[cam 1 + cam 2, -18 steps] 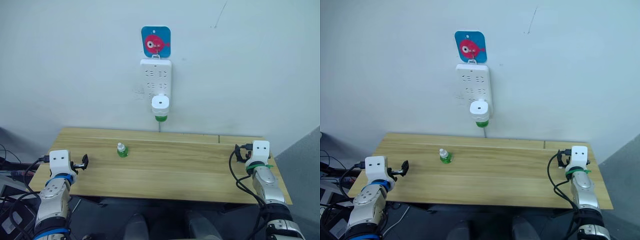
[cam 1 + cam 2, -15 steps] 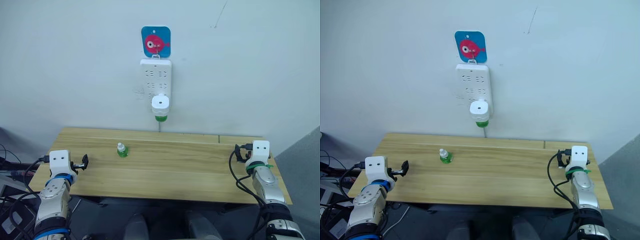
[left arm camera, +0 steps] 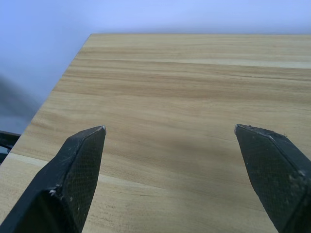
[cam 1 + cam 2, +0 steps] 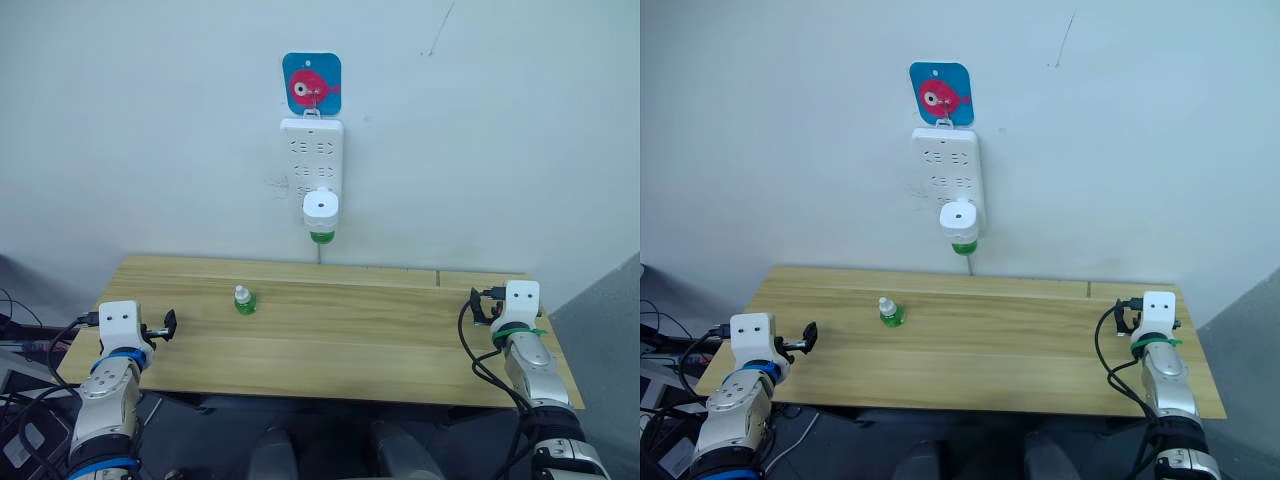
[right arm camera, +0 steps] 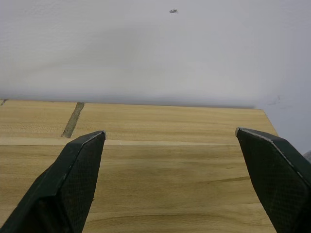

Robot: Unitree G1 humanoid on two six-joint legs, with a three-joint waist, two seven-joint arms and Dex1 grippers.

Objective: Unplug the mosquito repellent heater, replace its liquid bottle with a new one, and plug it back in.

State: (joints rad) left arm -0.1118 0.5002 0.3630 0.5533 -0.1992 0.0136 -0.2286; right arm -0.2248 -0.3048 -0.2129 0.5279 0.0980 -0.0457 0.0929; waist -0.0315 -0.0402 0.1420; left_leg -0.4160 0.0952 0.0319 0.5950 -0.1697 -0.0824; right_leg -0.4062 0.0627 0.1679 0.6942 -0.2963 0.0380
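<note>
We find the mosquito repellent heater plugged into the wall power strip. A spare green bottle stands on the surface. Both the left gripper and right gripper hold their jaws apart, empty

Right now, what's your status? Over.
Both grippers, left and right, open, empty, over the table. Heater plugged into strip. Spare bottle upright. Path clear.
</note>
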